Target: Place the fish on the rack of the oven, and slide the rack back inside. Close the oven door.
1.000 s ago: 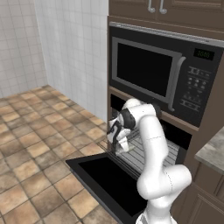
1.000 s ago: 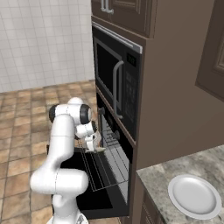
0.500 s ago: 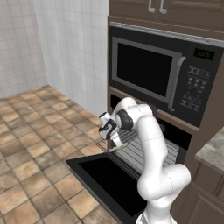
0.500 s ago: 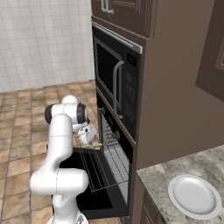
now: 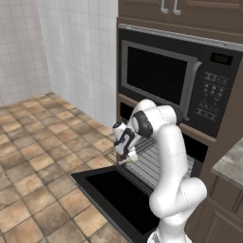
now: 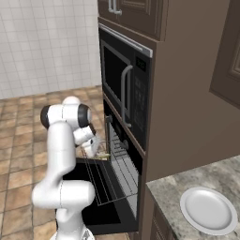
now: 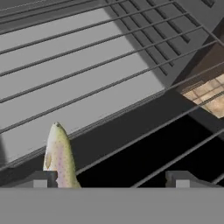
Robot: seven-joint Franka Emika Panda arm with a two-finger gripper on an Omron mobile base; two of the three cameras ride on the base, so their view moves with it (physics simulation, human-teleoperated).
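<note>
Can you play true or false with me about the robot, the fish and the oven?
1. The oven door is hanging open. True.
2. The rack is pushed all the way inside the oven. False: it sticks out over the open door.
3. The fish lies on the rack's wires. True.
4. The gripper squeezes the fish tight. False: its fingers stand wide apart, and the fish is right beside one of them.
5. The plate on the counter has a fish on it. False: the plate is bare.
</note>
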